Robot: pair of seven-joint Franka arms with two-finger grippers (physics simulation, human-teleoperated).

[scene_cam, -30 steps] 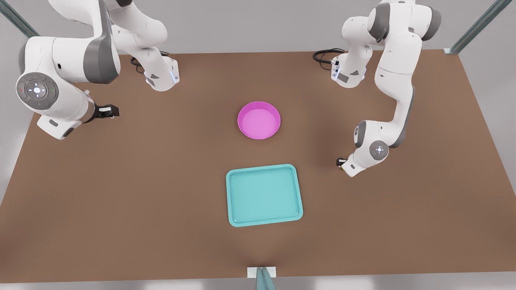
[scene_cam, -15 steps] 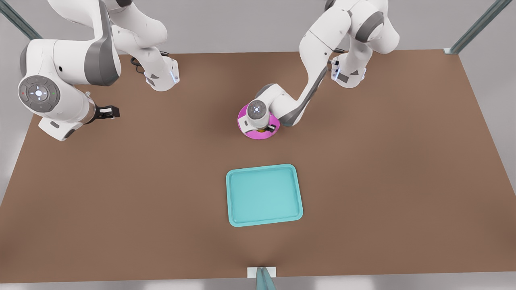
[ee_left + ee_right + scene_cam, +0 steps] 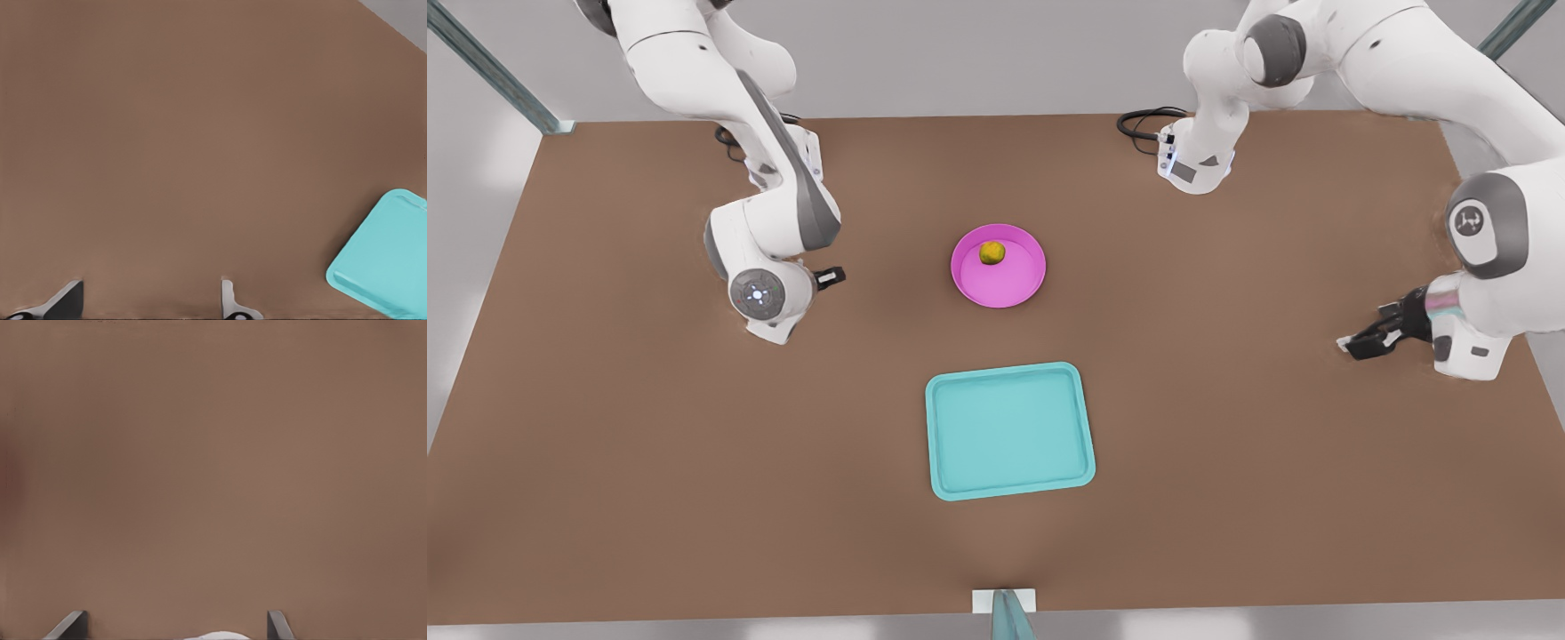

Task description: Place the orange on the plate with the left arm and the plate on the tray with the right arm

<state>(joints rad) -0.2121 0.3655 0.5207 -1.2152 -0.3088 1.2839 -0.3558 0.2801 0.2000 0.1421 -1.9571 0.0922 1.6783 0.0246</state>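
Note:
The orange (image 3: 991,252) lies inside the pink plate (image 3: 971,283), near its far rim, with nothing touching it. The teal tray (image 3: 1009,430) sits on the table closer to the camera than the plate, and one of its corners (image 3: 387,260) appears in the left wrist view. My left gripper (image 3: 1359,343) hangs open and holds nothing at the front view's right, well away from the plate; its fingers spread wide over bare table (image 3: 148,303). My right gripper (image 3: 831,277) is low over the table at the plate's left, open (image 3: 172,625) and holding nothing.
The brown table (image 3: 694,462) carries just the plate and tray. Both arm bases (image 3: 783,169) (image 3: 1196,160) stand at the far edge with cables beside them. Metal frame posts (image 3: 489,67) rise at the far corners. A small bracket (image 3: 1005,604) sits on the near edge.
The left arm let go of the orange in the plate and swung away to the front view's right. The right arm came in from the far left toward the plate.

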